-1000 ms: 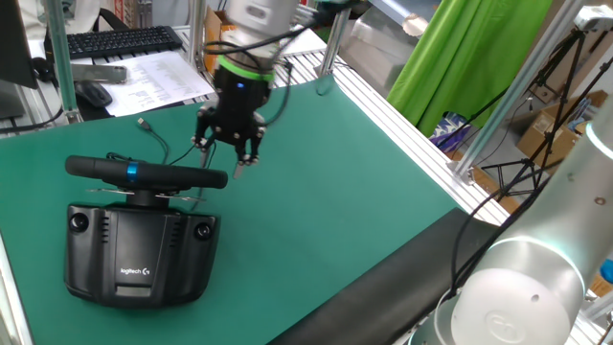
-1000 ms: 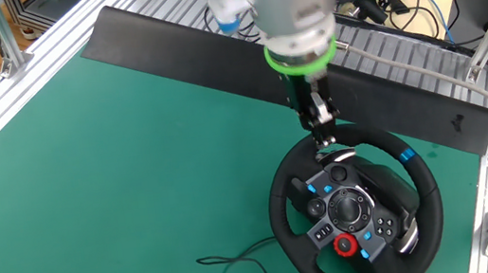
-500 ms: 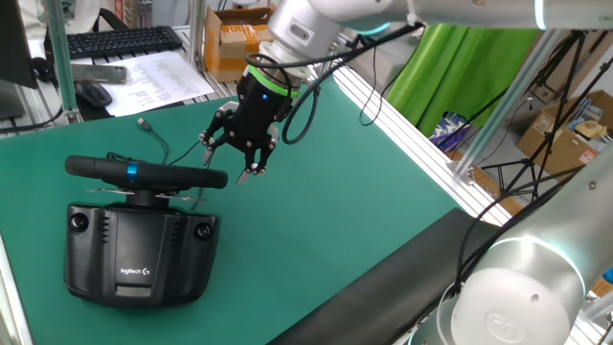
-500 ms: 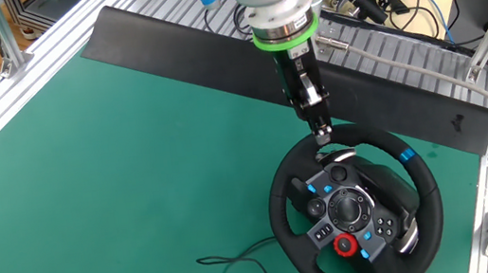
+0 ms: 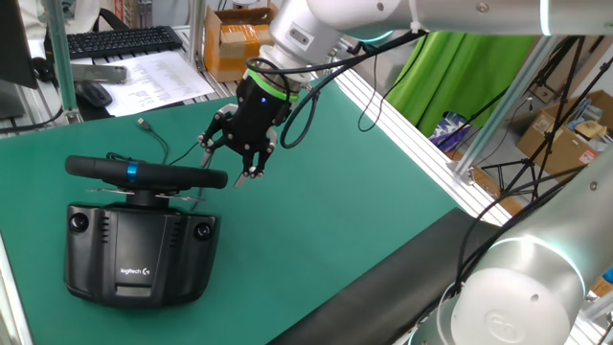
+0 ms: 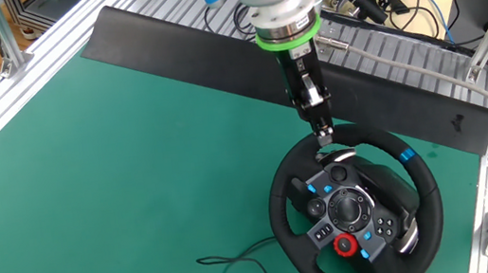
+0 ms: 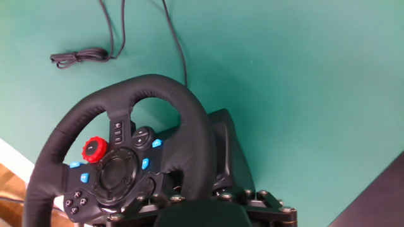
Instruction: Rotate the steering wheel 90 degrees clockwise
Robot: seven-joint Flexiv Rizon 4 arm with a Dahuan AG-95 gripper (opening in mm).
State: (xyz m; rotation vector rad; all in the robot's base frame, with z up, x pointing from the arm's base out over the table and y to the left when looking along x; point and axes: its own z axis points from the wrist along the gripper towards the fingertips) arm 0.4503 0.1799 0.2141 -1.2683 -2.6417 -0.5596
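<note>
Approach step. Steering wheel (image 6: pixel 354 207) sits lower right of the frame on the green tabletop (image 6: pixel 114 164). Hand (image 6: pixel 323 135) hangs just above the rim's top edge, fingers spread, grasping nothing. Next: lower onto rim, clamp, then sweep clockwise.

Steering wheel (image 7: pixel 189 151) rim looked matt, stitched, leather-like; base (image 5: pixel 139 251) smooth black plastic. Bench (image 6: pixel 134 171) mat matt green; frame rails (image 6: pixel 59 48) ribbed metal.
</note>
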